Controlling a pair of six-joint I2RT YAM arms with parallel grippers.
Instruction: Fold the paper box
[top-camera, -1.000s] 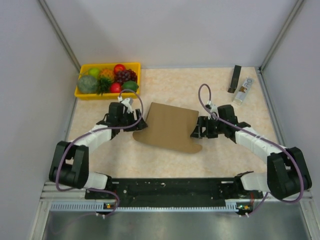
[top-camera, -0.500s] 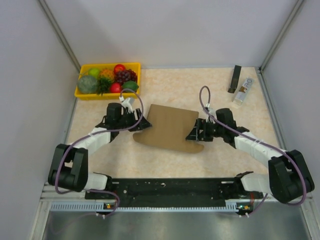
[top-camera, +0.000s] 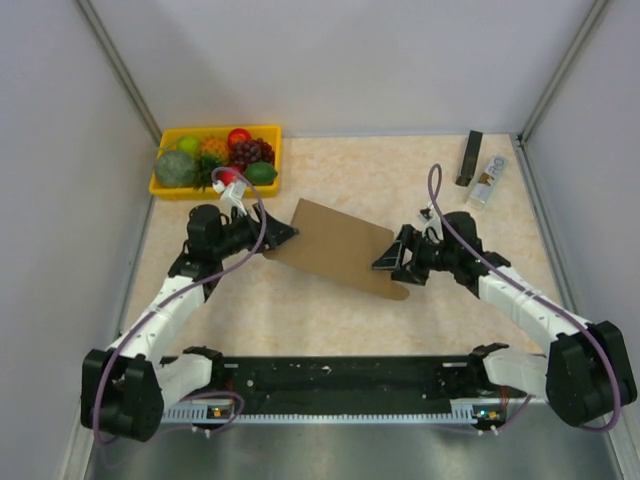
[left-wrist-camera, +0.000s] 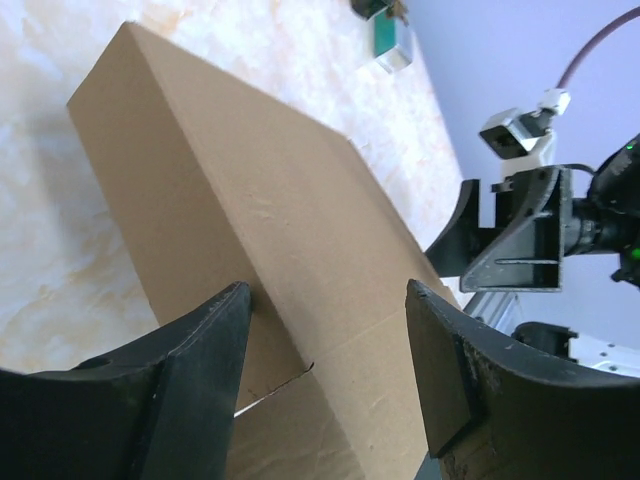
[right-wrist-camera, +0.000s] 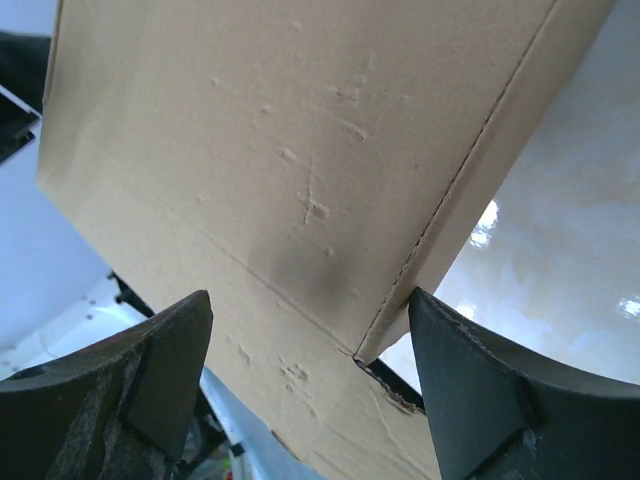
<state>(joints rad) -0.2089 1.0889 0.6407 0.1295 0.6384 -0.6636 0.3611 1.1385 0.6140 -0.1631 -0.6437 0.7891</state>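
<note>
The paper box (top-camera: 335, 245) is a flat brown cardboard mailer held up slanted over mid-table, its left end farther back. My left gripper (top-camera: 280, 238) is at its left end and my right gripper (top-camera: 388, 262) at its right end. In the left wrist view the box (left-wrist-camera: 250, 190) spans the gap of the open left gripper (left-wrist-camera: 328, 290). There the left finger (left-wrist-camera: 215, 340) rests against the narrow side wall. In the right wrist view the box (right-wrist-camera: 300, 130) likewise spans the open right gripper (right-wrist-camera: 310, 298), whose right finger (right-wrist-camera: 450, 350) touches the side wall.
A yellow tray (top-camera: 200, 193) of fruit stands at the back left, close to the left arm. A black bar (top-camera: 470, 158) and a small clear object (top-camera: 487, 182) lie at the back right. Grey walls close in the table on both sides.
The box has turned clockwise, its left end swinging toward the back. The left arm has stretched out and its jaws have narrowed a little. The right gripper has shifted slightly with the box's right end.
</note>
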